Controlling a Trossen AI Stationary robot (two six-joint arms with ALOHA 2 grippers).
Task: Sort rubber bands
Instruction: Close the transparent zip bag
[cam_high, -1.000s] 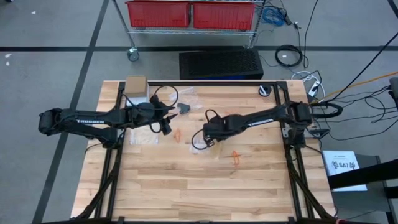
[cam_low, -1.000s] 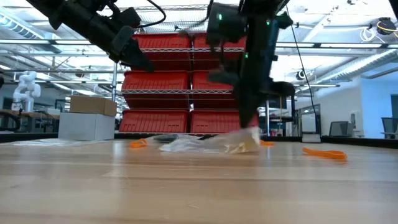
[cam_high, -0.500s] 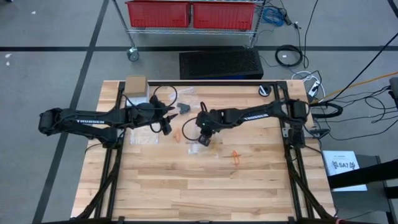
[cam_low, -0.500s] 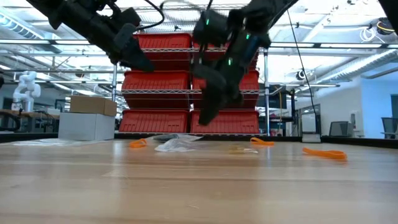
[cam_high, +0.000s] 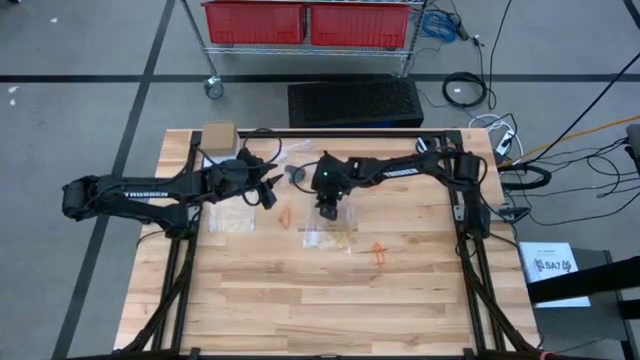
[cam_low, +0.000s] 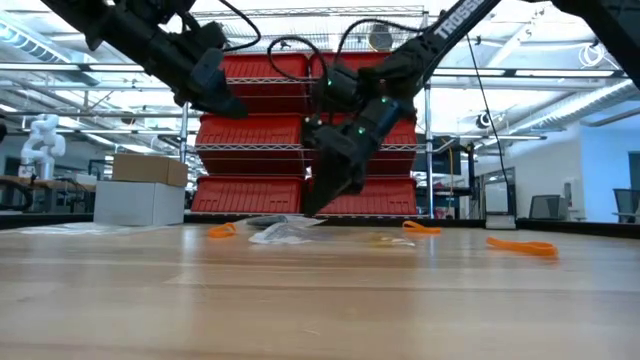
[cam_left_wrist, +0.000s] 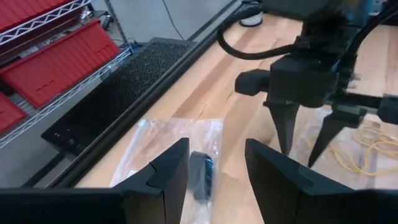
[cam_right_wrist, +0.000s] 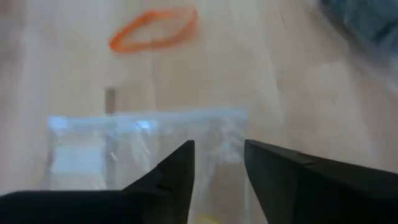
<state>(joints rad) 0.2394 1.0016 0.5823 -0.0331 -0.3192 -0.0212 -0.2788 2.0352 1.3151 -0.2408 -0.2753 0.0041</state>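
Several orange rubber bands lie loose on the wooden table: one (cam_high: 287, 216) near the middle, also in the right wrist view (cam_right_wrist: 155, 29), and another (cam_high: 379, 252) farther right. Pale yellow bands (cam_left_wrist: 365, 151) lie in a flat clear bag (cam_high: 328, 236). A second bag (cam_high: 230, 221) holds tan bands, and a third (cam_left_wrist: 186, 146) holds black pieces. My right gripper (cam_high: 325, 211) hangs open just above the table, at the far edge of the yellow-band bag (cam_right_wrist: 143, 149), pointing steeply down. My left gripper (cam_high: 271, 197) hovers open, higher up, left of it.
A small cardboard box (cam_high: 218, 134) stands at the table's far left corner. A black frame rail (cam_high: 350, 132) runs along the far edge. Red bins on a wire rack (cam_low: 300, 130) stand behind the table. The near half of the table is bare wood.
My right gripper has let go of the yellow-band bag and opened. It has swung toward the table's far edge and rolled about its wrist. The bag, raised at one end a second ago, now lies flat on the table.
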